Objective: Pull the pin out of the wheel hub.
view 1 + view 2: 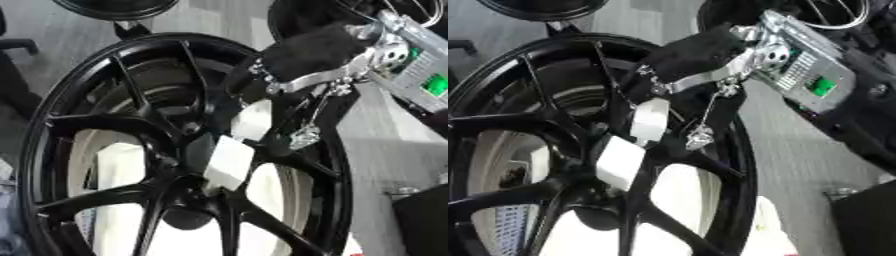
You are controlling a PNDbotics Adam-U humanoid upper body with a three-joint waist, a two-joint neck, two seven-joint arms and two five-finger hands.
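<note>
Black wheel [114, 150] lies flat, filling the view; hub [188, 192] sits low-centre. White pieces [229, 162] lie on spokes w/ right hand [677, 60] reaching down onto them; can't tell its finger state or the pin

The wheel [52, 150] runs off the bottom and left edges. The right hand [689, 57] covers part of the rim, and its fingers are too dark to make out. The pin cannot be seen.
</note>
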